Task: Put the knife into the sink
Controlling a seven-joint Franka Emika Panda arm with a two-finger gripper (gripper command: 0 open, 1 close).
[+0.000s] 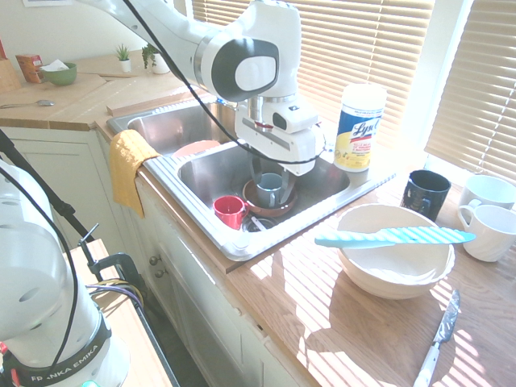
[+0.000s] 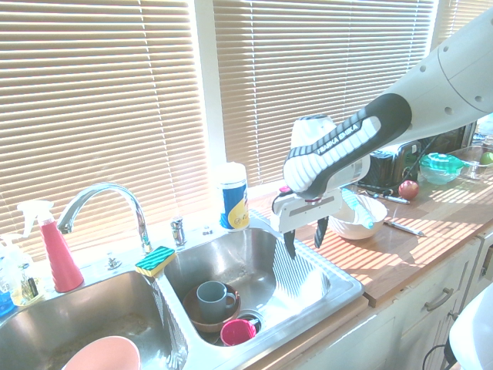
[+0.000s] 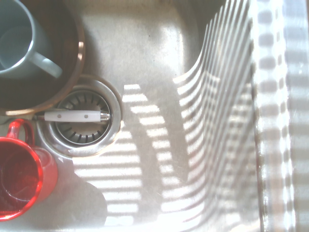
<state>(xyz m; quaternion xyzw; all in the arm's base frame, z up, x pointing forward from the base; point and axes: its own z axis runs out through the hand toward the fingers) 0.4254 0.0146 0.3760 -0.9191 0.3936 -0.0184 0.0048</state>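
Observation:
The turquoise knife (image 1: 395, 236) lies across the rim of a wide white bowl (image 1: 395, 270) on the wooden counter, right of the sink (image 1: 197, 205). Its handle points toward the sink. In the second exterior view the knife (image 2: 356, 210) shows partly behind the arm. My gripper (image 2: 305, 237) hangs over the right basin of the sink (image 2: 339, 285), open, with nothing between its fingers. It is well apart from the knife. The wrist view looks straight down at the basin floor (image 3: 159, 72) and the drain (image 3: 79, 121).
The right basin holds a red cup (image 1: 230, 211), a grey-blue mug in a brown bowl (image 1: 270, 192) and a white-handled utensil (image 3: 72, 116) over the drain. A Lysol canister (image 1: 360, 126), a black mug (image 1: 425, 193), white mugs (image 1: 488, 230) and a silver knife (image 1: 439, 343) are on the counter. The faucet (image 2: 108, 200) rises behind the sink.

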